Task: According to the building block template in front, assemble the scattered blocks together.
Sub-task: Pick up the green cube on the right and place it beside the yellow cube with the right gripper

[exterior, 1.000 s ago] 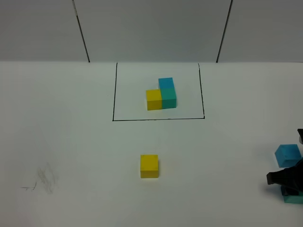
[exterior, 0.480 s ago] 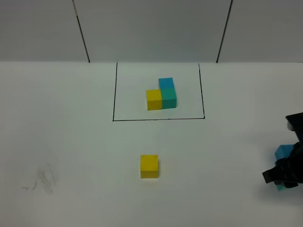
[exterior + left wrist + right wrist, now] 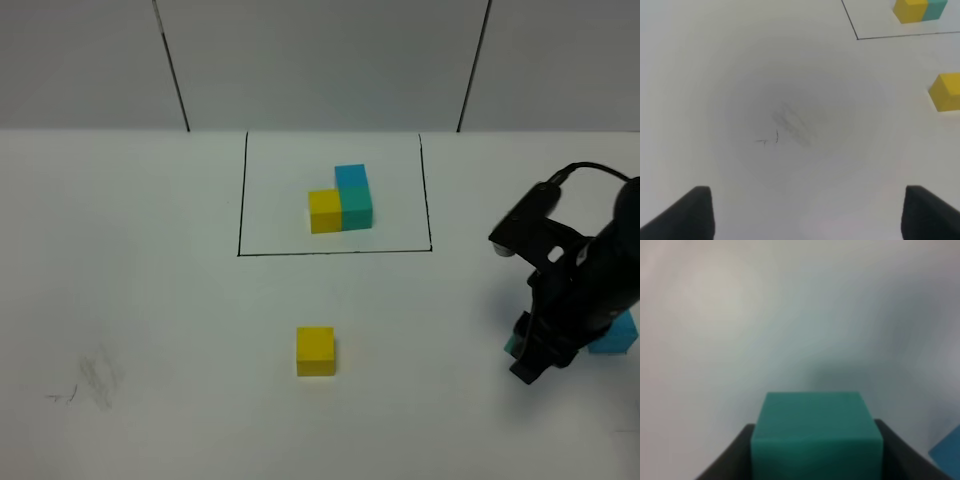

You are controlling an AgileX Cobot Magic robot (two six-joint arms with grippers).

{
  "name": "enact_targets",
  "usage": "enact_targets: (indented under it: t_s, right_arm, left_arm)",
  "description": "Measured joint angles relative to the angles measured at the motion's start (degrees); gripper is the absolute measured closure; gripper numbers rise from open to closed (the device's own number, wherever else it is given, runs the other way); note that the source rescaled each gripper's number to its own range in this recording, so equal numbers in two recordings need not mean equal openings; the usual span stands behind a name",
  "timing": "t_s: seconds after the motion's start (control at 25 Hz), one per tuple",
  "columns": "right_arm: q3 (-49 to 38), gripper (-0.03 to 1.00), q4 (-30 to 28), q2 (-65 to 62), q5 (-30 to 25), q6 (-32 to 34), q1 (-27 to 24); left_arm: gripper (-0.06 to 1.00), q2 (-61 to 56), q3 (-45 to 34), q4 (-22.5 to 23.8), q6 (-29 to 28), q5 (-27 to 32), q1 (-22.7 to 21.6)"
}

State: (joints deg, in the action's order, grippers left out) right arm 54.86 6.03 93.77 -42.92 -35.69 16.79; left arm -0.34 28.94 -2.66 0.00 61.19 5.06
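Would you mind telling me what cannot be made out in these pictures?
- Teal block: high view, the right arm hides all but a sliver.
- Blue block: high view, mostly behind that arm; right wrist view, cut by the edge.
- Left hand: left wrist view's edge shows only two fingertips.

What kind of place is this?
Probably a robot lab workbench: a plain white table, a black rectangle drawn around a block model, and a robot's right hand holding a teal cube.
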Motion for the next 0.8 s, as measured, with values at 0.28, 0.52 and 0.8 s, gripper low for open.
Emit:
enact_targets:
  t_s: [0.28, 0.52, 0.8]
  right_arm:
    - [9.0, 0.70, -3.8, 7.8, -2.5, -4.4, 6.6]
    - [15.9, 0.70, -5.4, 13.9, -5.2, -7.7, 11.4]
    - [21.5, 0.70, -5.7, 18.4, -5.7, -10.7, 16.6]
  left_arm:
    - [0.18, 0.0, 0.0, 0.0, 0.0, 0.0, 0.0]
    - [0.18, 0.0, 0.0, 0.0, 0.0, 0.0, 0.0]
    - [0.18, 0.0, 0.0, 0.0, 0.0, 0.0, 0.0]
